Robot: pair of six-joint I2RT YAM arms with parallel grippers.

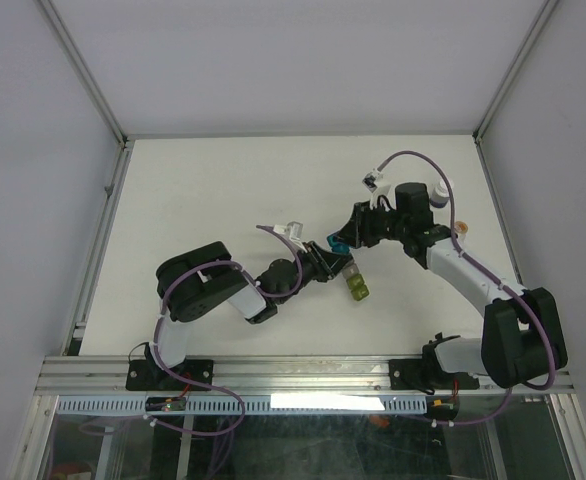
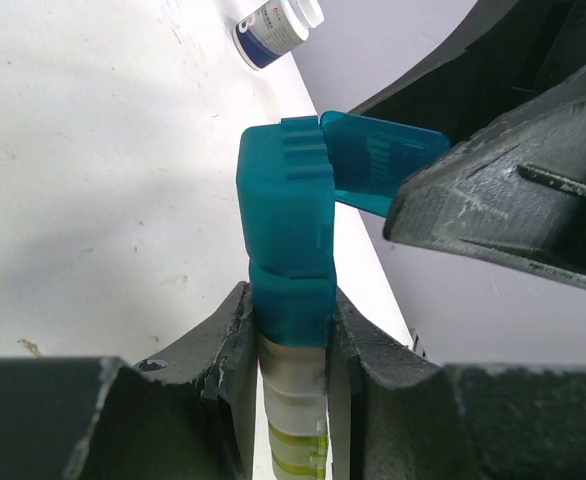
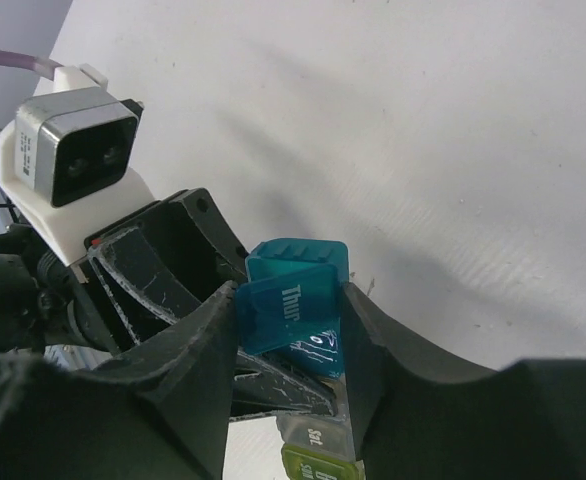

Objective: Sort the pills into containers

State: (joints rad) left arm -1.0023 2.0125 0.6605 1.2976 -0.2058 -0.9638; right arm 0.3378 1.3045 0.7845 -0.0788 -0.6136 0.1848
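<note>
**Two claws, one pill strip: teal lid held open over the bench**

My left claw (image 2: pixel 291 305) is clamped across the containers (image 2: pixel 285 215). Its fingers press both side walls of the strip just below the teal compartment, and the grey and yellow-green cubes run back between the jaws. My right claw (image 3: pixel 291 318) is pinched shut on the teal flip lid (image 2: pixel 378 165), which stands open, angled away from its compartment. The strip sits between my two arms over the middle of the bench (image 1: pixel 223 190), and a white pill bottle (image 2: pixel 273 22) lies well apart from it. No loose pills show in any view. I judge the strip light, thin-walled and slick, with the lid hinge its weakest point. It wants a firm squeeze on the flat side walls and only a gentle pull at the lid's free edge
</note>
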